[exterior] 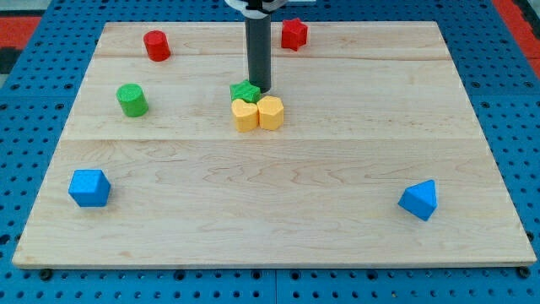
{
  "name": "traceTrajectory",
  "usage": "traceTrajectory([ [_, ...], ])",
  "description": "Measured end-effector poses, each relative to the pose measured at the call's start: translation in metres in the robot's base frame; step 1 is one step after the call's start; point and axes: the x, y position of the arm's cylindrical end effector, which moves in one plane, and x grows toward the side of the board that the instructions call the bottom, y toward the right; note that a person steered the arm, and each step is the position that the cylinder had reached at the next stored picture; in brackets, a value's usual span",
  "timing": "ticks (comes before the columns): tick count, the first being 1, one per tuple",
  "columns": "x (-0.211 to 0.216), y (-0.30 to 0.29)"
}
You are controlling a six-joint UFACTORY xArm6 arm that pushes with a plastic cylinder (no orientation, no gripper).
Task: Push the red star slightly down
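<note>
- One block matters here: the red star (294, 33), which sits near the view's top edge of the wooden board (354, 169), a little right of centre and well apart from every other block.
- My tip (259, 89) has no fingers to open or close; it is a bare rod, and it rests just beside the green star (245, 91), touching or nearly touching it on that block's right.
- Two yellow blocks, the yellow block on the left (245, 116) and the yellow block on the right (271, 111), press against the green star from below, so any careless exit could scatter that cluster.
- To do the step well, I judge the tip should leave toward the view's right, away from the cluster, then travel up past the red star's side without brushing it.
- It should then settle between the star and the board's top edge, centred on the star, since an off-centre contact would likely spin or slide it sideways.
- The gap above the star looks narrow, so the approach needs care.
- A short, slow push toward the view's bottom should be enough; "slightly" means stopping early.
- The red cylinder (156, 45), green cylinder (132, 100), blue cube (89, 187) and blue wedge-like block (419, 200) lie well clear.
</note>
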Motion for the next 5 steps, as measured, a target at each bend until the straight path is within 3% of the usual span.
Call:
traceTrajectory([
  [2, -0.026, 0.115],
  [3, -0.092, 0.149],
  [4, -0.151, 0.149],
  [5, -0.153, 0.112],
])
